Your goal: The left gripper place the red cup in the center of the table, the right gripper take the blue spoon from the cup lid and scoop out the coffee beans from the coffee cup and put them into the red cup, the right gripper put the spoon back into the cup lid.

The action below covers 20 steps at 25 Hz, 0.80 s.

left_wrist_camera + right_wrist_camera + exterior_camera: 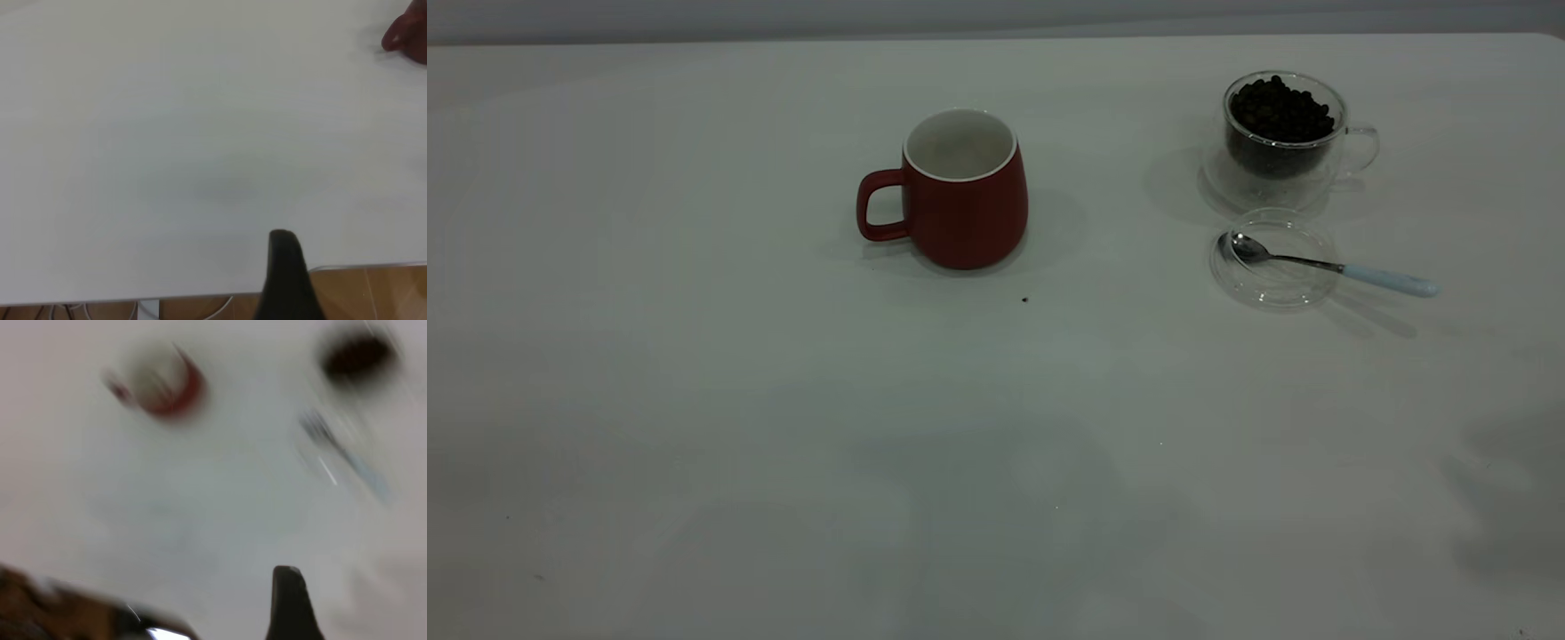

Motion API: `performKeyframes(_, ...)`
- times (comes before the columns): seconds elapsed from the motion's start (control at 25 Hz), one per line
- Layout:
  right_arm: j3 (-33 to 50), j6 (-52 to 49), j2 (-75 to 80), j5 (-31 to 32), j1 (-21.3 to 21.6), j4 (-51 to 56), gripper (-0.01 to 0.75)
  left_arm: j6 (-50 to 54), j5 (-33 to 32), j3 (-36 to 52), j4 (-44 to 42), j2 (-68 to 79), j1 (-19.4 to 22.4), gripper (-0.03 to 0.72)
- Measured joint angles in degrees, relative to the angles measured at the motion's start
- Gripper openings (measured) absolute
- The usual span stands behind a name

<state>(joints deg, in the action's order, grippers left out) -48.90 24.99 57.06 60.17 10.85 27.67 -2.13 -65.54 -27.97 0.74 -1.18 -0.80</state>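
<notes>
Overall, from outside the rig, the red cup (963,191) stands upright near the middle of the table (694,400), white inside with a few beans at the bottom, so placement looks done. Well apart to its right, the coffee cup (1280,138) holds the coffee beans (1280,108) heaped to the rim; just beside it the blue spoon (1325,265) rests across the cup lid (1273,260). Scooping is done. By the left wrist camera, the left gripper (287,277) hangs at the table edge, open and empty. By the right wrist camera, the right gripper (290,603) hangs above the table, likewise open and empty.

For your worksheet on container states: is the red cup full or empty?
Neither: the red cup stands upright, its white inside holding a few beans at the bottom.
</notes>
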Motion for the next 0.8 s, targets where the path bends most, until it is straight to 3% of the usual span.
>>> performKeyframes(0.08,1.0,-9.9,-6.9,5.2,0.0,-12.6,0.534,0.0,0.0,0.0,0.0,0.0,0.0,0.587)
performKeyframes(0.24,5.6,-19.3,-23.8,9.5,0.0,-25.6,0.534,0.0,0.0,0.0,0.0,0.0,0.0,0.587)
performKeyframes(0.48,14.4,-21.7,-38.9,9.4,-0.9,-27.3,0.534,0.0,0.0,0.0,0.0,0.0,0.0,0.587)
performKeyframes(0.6,19.3,-21.8,-39.9,8.5,-5.1,-26.8,0.534,0.0,0.0,0.0,0.0,0.0,0.0,0.587)
performKeyframes(0.8,19.7,-21.8,-40.0,7.8,-11.9,-26.8,0.533,0.0,0.0,0.0,0.0,0.0,0.0,0.587)
